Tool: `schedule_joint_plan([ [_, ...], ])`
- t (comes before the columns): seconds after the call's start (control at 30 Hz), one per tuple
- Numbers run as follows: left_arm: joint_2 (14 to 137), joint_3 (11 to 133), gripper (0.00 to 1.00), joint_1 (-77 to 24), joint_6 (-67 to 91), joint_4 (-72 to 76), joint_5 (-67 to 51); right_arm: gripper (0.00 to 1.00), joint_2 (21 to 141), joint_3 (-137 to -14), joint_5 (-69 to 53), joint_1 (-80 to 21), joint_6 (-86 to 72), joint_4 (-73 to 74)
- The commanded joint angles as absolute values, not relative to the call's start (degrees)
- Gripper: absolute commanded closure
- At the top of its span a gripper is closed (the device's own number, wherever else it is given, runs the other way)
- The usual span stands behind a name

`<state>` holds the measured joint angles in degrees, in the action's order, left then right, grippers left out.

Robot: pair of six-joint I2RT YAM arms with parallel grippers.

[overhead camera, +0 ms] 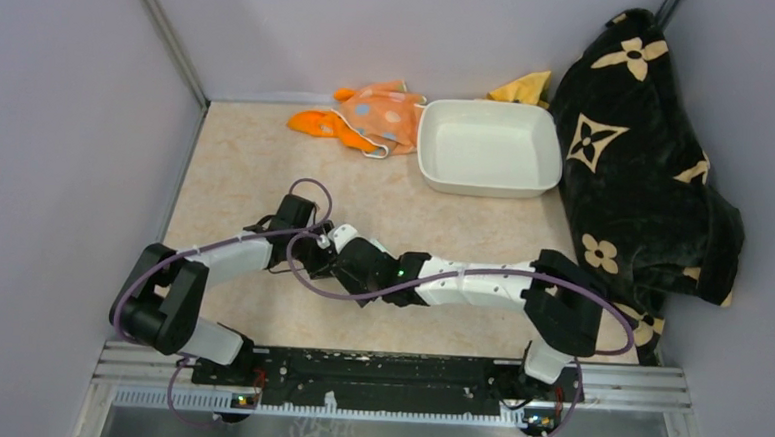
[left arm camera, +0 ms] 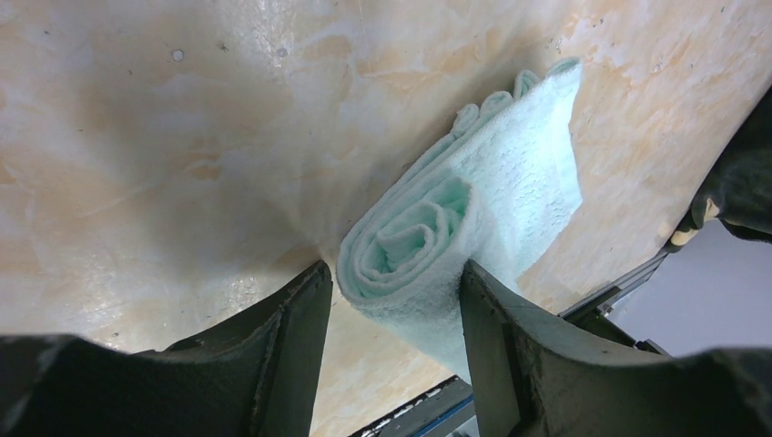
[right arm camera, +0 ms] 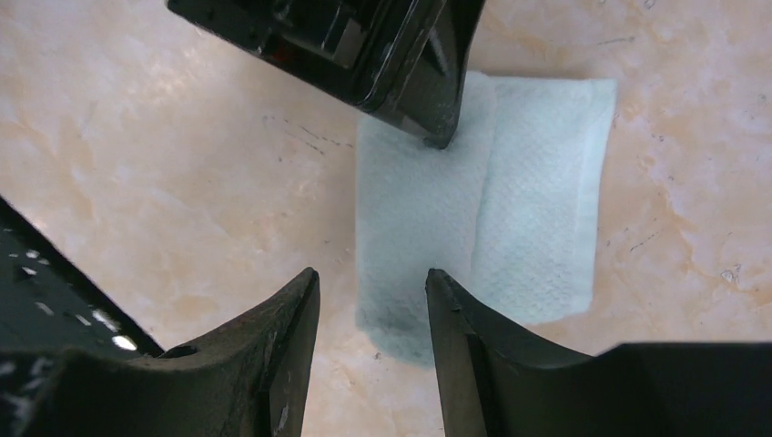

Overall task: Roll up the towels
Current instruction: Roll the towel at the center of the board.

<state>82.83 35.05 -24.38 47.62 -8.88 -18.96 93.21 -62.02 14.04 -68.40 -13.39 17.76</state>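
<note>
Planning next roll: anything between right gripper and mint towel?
Nothing visible. The near end of the mint towel lies between the open tips of the right gripper; the left gripper sits at its far end.

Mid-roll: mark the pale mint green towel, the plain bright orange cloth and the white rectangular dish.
Pale mint green towel (left arm camera: pixel 410 241): left wrist view, on its rolled spiral end.
Plain bright orange cloth (overhead camera: pixel 313 123): top view, on its left lobe.
White rectangular dish (overhead camera: pixel 487 149): top view, on its bare floor.

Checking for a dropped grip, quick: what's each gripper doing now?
Left gripper: closed on the rolled end of the mint towel.
Right gripper: open, holding nothing, over that towel's other end.
</note>
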Motion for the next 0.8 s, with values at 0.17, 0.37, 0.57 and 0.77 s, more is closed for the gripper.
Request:
schedule_joint_plan([
  [0.17, 84.7, 34.2, 0.38, -25.0, 46.0, -12.2, -15.0, 0.53, 103.2, -61.5, 20.9, -70.4, -9.7, 15.7],
  [0.37, 84.6, 33.4, 0.35, -24.8, 46.1, -12.1, -15.7, 0.54, 107.3, -60.0, 22.1, -69.6, -6.0, 14.1],
  [0.57, 81.5, 33.4, 0.29, -23.5, 45.8, -13.2, -15.5, 0.78, 108.1, -59.4, 12.6, -67.4, -5.1, 15.5],
  [0.77, 73.2, 33.4, 0.22, -21.1, 44.8, -17.3, -13.9, 0.95, 103.5, -54.8, -15.1, -59.4, -10.6, 8.3],
])
